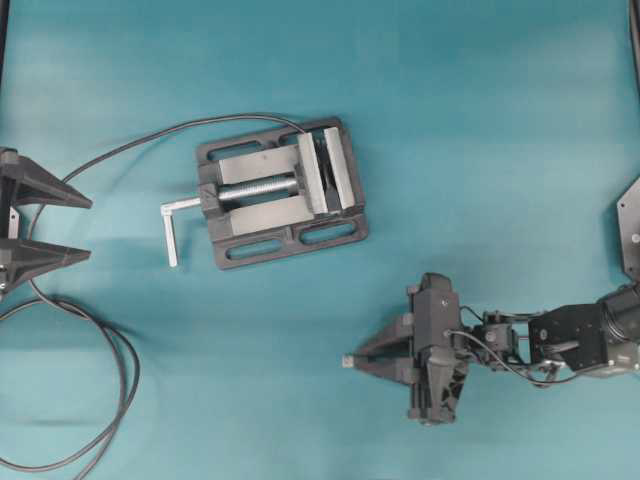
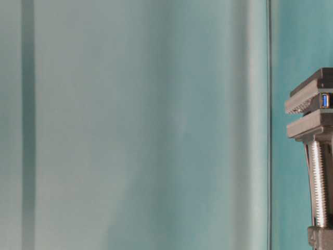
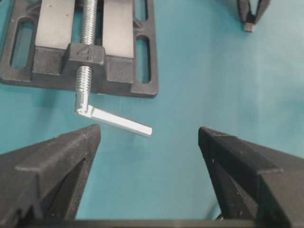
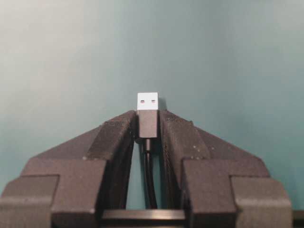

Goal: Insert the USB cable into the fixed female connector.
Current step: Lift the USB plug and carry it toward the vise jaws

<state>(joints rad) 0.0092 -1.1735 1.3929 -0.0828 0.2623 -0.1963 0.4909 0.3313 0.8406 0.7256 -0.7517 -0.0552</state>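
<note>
Silver tip on a black plug: my right gripper [image 4: 148, 124] has its jaws clamped on the USB cable [image 4: 147, 116], well clear of the vise [image 1: 280, 192]. Left gripper [image 3: 149, 137] gapes wide, empty. Connector [image 2: 325, 100] is partly hidden.

A dark grey vise [image 1: 281, 192] lies flat on the teal tabletop [image 1: 480, 120], left of centre in the upper half of the overhead view. Its base has long slots along both edges. A silver screw [image 1: 262, 187] runs down its middle to the jaws on its right side, which stand close together. At its left end a bent silver handle [image 1: 174, 225] sticks out and turns toward the bottom of the frame. In the table-level view the vise shows at the right edge, its screw bright and threaded.
</note>
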